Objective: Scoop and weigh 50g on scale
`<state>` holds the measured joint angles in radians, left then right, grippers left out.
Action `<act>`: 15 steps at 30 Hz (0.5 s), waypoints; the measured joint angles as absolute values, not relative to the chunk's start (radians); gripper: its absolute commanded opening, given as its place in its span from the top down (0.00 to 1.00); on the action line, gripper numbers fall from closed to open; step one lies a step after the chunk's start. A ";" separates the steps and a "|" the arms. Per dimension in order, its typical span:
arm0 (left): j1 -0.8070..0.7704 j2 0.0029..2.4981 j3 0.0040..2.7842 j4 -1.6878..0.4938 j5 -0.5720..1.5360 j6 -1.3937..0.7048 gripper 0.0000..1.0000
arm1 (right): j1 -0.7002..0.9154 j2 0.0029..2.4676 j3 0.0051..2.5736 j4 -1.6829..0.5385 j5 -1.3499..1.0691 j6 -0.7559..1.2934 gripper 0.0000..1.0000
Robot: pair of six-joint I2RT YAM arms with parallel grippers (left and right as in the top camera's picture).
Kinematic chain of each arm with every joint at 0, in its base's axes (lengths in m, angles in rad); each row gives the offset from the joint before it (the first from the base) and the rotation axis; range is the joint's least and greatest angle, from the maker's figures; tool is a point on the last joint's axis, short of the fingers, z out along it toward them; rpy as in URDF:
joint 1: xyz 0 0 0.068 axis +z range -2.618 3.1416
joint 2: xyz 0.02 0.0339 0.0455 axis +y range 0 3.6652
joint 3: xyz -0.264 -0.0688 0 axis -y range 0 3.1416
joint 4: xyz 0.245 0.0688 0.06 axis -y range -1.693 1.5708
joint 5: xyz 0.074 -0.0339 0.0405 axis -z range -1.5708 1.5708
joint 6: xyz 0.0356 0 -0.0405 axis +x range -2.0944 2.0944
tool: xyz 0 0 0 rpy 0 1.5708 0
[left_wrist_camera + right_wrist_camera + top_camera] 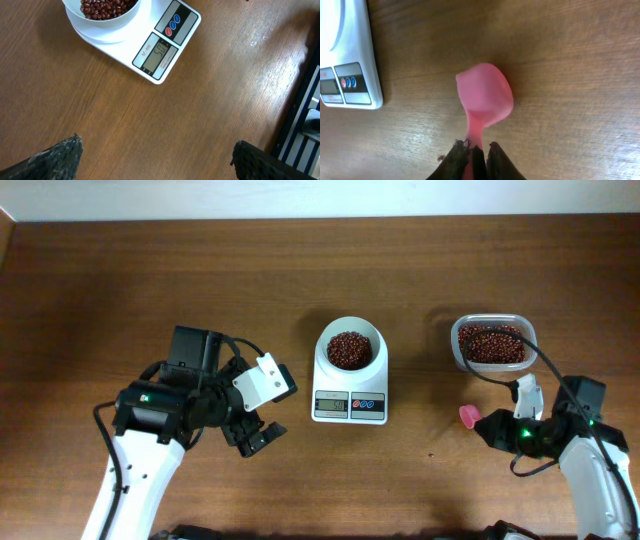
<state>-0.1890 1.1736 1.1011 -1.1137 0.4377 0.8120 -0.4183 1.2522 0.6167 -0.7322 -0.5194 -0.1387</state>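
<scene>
The white scale [349, 402] stands mid-table, and the round bowl [349, 348] on it holds red beans. Its display [156, 52] is lit, and its corner [350, 60] shows in the right wrist view. A pink scoop [485, 95] lies low over the wood right of the scale, empty and blurred. Its handle runs back between the fingers of my right gripper [480, 147], which stand slightly apart, a thin gap beside the handle. In the overhead view the scoop [468, 416] sits just ahead of that gripper [482, 422]. My left gripper [255, 435] hovers wide open and empty left of the scale, over bare wood [157, 155].
A clear plastic container [492, 343] of red beans stands at the back right, just beyond my right arm. A cable runs from that arm past the container. The table's right edge [300, 100] shows in the left wrist view.
</scene>
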 measured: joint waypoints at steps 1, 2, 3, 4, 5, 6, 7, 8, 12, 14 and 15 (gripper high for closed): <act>-0.189 1.174 1.101 -1.114 0.438 0.812 0.01 | -0.418 1.252 0.613 -0.739 -0.519 -0.141 0.67; -0.189 1.174 1.101 -1.114 0.438 0.812 0.01 | -0.418 1.252 0.609 -0.752 -0.519 -0.132 0.61; -0.189 1.174 1.101 -1.114 0.438 0.812 0.01 | -0.418 1.252 0.609 -0.755 -0.519 -0.136 0.57; -0.189 1.174 1.101 -1.114 0.438 0.812 0.01 | -0.418 1.252 0.608 -0.756 -0.518 -0.133 0.47; -0.189 1.174 1.101 -1.114 0.438 0.812 0.01 | -0.418 1.252 0.607 -0.757 -0.517 -0.133 0.45; -0.189 1.174 1.101 -1.114 0.438 0.812 0.01 | -0.418 1.252 0.607 -0.759 -0.516 -0.130 0.41; -0.189 1.174 1.101 -1.114 0.438 0.812 0.01 | -0.418 1.252 0.607 -0.758 -0.516 -0.134 0.36; -0.189 1.174 1.101 -1.114 0.438 0.812 0.01 | -0.418 1.252 0.607 -0.760 -0.516 -0.134 0.20; -0.189 1.174 1.101 -1.114 0.438 0.812 0.01 | -0.418 1.252 0.604 -0.796 -0.516 -0.134 0.01; -0.189 1.174 1.101 -1.114 0.438 0.812 0.01 | -0.418 1.252 0.604 -0.798 -0.516 -0.130 0.01; -0.189 1.174 1.101 -1.114 0.438 0.812 0.01 | -0.418 1.252 0.604 -0.796 -0.516 -0.130 0.01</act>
